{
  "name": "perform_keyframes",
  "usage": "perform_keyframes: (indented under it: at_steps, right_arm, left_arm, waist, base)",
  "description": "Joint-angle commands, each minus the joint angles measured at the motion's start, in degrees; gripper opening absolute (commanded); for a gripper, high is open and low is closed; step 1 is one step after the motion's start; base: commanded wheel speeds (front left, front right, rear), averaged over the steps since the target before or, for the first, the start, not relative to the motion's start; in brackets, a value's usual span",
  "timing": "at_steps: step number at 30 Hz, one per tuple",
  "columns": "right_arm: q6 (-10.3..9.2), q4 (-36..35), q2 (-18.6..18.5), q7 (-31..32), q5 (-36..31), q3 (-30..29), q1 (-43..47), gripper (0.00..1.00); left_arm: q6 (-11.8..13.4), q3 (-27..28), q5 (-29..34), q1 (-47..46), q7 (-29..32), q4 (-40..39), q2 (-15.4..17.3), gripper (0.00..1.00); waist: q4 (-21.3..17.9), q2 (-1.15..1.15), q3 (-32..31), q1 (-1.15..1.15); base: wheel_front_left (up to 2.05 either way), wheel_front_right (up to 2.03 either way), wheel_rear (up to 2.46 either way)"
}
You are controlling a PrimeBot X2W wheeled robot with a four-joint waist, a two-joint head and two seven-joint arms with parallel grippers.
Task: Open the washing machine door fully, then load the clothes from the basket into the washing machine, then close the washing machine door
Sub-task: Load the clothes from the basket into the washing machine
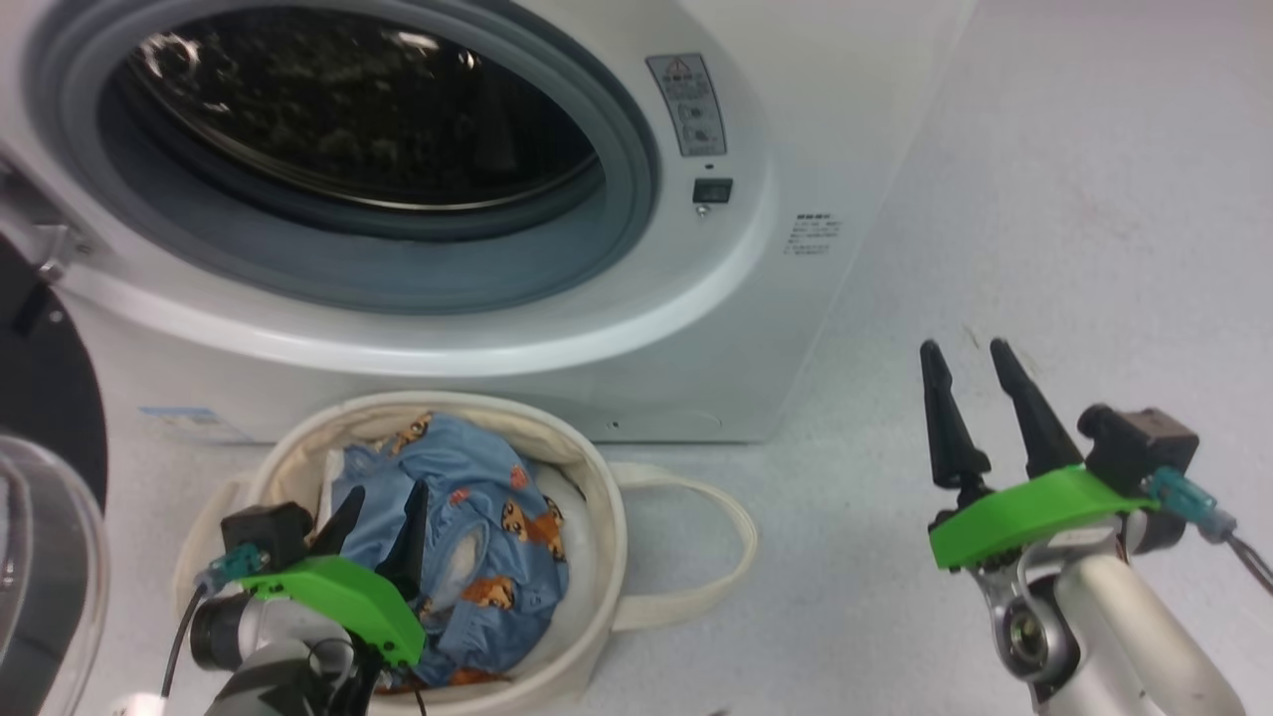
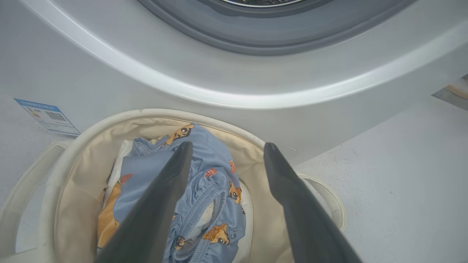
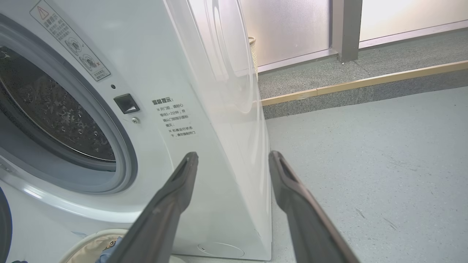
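The white washing machine (image 1: 716, 338) stands with its mouth uncovered, grey ring and steel drum (image 1: 348, 109) showing. Its black door (image 1: 45, 398) is swung out at the far left, clear glass bowl (image 1: 40, 567) toward me. In front sits the cream basket (image 1: 597, 477) holding blue clothes (image 1: 477, 527) printed with orange animals. My left gripper (image 1: 383, 502) hangs open just over the clothes, fingers apart and holding nothing; the left wrist view shows the gripper (image 2: 225, 148) above the fabric (image 2: 215, 171). My right gripper (image 1: 965, 358) is open over bare floor, right of the machine.
A blue label (image 1: 179, 416) is stuck low on the machine's front. One basket handle (image 1: 716, 517) lies out on the pale floor toward the right. In the right wrist view a wooden-edged step (image 3: 365, 82) and frosted glass wall (image 3: 292, 25) lie beyond the machine.
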Motion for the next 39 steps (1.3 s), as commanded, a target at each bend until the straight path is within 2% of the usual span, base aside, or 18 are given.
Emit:
perform_keyframes:
  at_steps: [1, 13, 21, 29, 39]
  right_arm:
    - [0.42, -2.09, -0.40, -0.71, -0.91, 0.60, -2.05, 1.00]
    - [0.42, -3.31, 0.51, -0.71, -1.70, 0.95, -4.64, 1.00]
    - [0.42, -5.11, 0.41, -0.71, -2.40, 1.63, -5.63, 1.00]
    - [0.42, -7.18, 0.38, -0.71, -3.65, 1.80, -6.97, 1.00]
    - [0.42, -9.67, 0.08, -0.71, -4.97, 0.66, -6.97, 1.00]
  left_arm:
    - [-0.56, 0.81, 0.50, -3.02, -0.67, 1.95, 0.86, 1.00]
    - [-1.88, -2.20, 0.55, -9.11, -0.60, 14.61, 0.21, 1.00]
    - [-1.99, -3.84, 1.55, -13.16, -0.51, 18.09, 1.73, 1.00]
    - [-1.90, -7.95, 4.87, -15.69, 3.35, 19.67, 3.03, 1.00]
    - [1.48, -8.60, 5.01, -18.86, 5.43, 20.14, 4.29, 1.00]
  waist:
    - [-0.95, 0.00, 2.15, 0.00]
    - [-3.99, 0.00, 9.24, 0.00]
    - [-5.30, 0.00, 14.85, 0.00]
    - [-5.68, 0.00, 20.50, 0.00]
    - [-7.13, 0.00, 25.09, 0.00]
  base:
    - [0.00, 0.00, 0.00]
    - [0.00, 0.00, 0.00]
    - [0.00, 0.00, 0.00]
    - [0.00, 0.00, 0.00]
    - [0.00, 0.00, 0.00]
